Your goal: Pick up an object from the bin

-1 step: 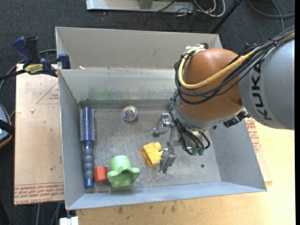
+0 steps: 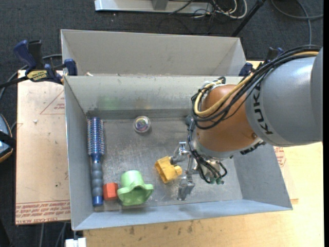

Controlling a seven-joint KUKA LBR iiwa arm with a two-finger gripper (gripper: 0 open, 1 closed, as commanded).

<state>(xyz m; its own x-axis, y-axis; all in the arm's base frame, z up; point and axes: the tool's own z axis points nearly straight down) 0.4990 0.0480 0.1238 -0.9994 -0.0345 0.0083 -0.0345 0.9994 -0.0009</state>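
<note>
Clearly spread wide, the metal pincer (image 2: pixel 183 170) sits just beside a chunky yellow block (image 2: pixel 166 170).

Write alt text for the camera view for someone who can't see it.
The arm's open jaws hang beside a yellow toy in a grey bin's front middle. A blue brush, orange block and green cup lie front left; a silver disc sits at the back.

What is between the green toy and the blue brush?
In the camera view, a small orange block sits between the handle end of the blue brush and the green toy.
</note>
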